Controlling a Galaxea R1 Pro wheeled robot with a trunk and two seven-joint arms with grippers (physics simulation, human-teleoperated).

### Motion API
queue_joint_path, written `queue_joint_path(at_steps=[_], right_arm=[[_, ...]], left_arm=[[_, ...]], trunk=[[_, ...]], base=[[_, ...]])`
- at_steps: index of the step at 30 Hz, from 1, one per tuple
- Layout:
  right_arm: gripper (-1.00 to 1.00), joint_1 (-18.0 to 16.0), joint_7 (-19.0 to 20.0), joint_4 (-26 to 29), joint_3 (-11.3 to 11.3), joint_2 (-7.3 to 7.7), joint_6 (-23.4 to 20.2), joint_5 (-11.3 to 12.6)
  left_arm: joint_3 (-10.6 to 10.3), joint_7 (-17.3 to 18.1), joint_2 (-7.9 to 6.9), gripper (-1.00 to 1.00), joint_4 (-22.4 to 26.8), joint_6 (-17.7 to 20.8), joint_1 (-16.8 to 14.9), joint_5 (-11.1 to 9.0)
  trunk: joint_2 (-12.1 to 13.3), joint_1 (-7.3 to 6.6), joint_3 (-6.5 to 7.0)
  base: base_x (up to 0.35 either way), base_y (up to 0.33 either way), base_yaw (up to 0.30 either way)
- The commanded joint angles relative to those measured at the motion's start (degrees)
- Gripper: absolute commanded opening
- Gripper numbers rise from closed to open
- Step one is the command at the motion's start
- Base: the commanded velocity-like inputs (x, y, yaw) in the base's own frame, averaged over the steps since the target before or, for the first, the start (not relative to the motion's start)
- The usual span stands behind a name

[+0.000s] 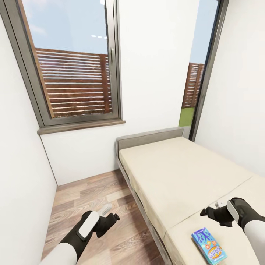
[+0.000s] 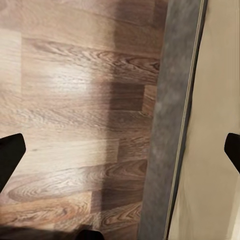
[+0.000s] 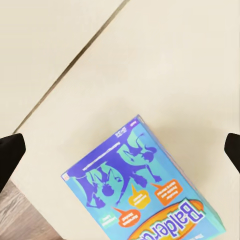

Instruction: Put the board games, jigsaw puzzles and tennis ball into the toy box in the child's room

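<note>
Blue game lies flat near the bed edge, just below the open, empty right pincer, which I judge must descend and straddle it to pick it up.

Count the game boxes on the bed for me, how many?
1. A blue game box lies flat on the bed, near its edge, below the right claw. Others may lie outside the picture.

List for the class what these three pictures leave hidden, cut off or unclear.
- Blue board game: its lower end is cut by the right wrist view's edge, so the title is incomplete.
- Bed: its near end runs off the head view's bottom edge.
- Left gripper: its fingers' spread is hard to judge in the head view.
</note>
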State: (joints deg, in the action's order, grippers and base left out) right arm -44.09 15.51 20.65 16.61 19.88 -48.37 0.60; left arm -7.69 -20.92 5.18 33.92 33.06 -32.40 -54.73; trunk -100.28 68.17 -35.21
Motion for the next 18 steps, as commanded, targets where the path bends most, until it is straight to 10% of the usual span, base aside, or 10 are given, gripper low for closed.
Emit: queue_joint_path(at_steps=[1,15,18], right_arm=[[1.00,0.0,0.1,0.1,0.3,-0.01,-0.3,0.1],[1.00,-0.2,0.1,-0.4,0.6,1.03,-0.6,0.4],[1.00,-0.1,6.4,-0.6,0.6,3.44,-1.0,0.6]], left_arm=[[-0.2,-0.5,-0.02,1.00,0.1,0.0,0.0,-0.6],[-0.5,-0.2,0.85,1.00,0.3,0.2,0.0,-0.6],[-2.7,-0.2,0.95,1.00,0.4,0.2,0.0,-0.6]], trunk=[[-0.4,0.22,-0.25],[-6.1,3.30,-2.76],[-7.3,3.96,-3.30]], base=[[0.000,0.000,0.000],[0.000,0.000,0.000],[0.000,0.000,0.000]])
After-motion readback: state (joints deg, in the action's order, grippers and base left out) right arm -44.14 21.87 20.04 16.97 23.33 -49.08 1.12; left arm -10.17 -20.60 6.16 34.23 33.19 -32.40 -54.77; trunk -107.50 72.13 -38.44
